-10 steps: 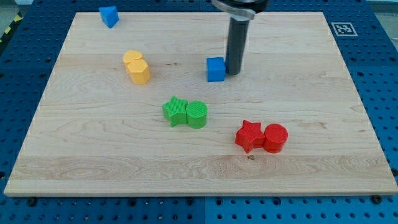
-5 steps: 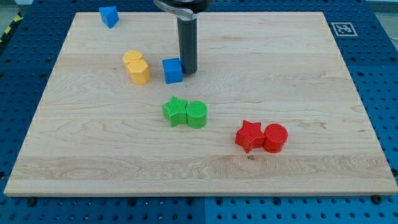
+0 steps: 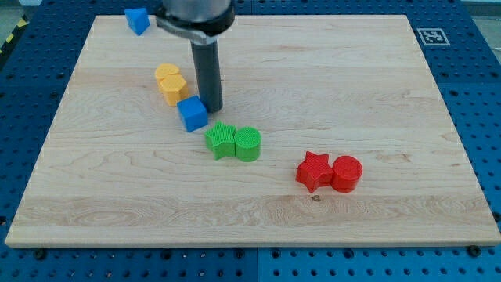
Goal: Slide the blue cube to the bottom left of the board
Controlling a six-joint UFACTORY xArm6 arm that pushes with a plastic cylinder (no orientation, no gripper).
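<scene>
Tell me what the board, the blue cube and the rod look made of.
Board: pale wood, seemingly planks joined side by side, matte; grain lines and seams show. Blue cube: probably plastic, matte, solid colour; the green and red blocks nearby show fine ribbing, which suggests printing. Rod: dark, smooth, slight sheen, metal or plastic; my tip sits at the cube's upper right.

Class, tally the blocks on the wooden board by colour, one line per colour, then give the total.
Blue: 2 – blue cube, blue block
Yellow: 2 – yellow blocks
Green: 2 – green star, green cylinder
Red: 2 – red star, red cylinder
Total: 8
</scene>
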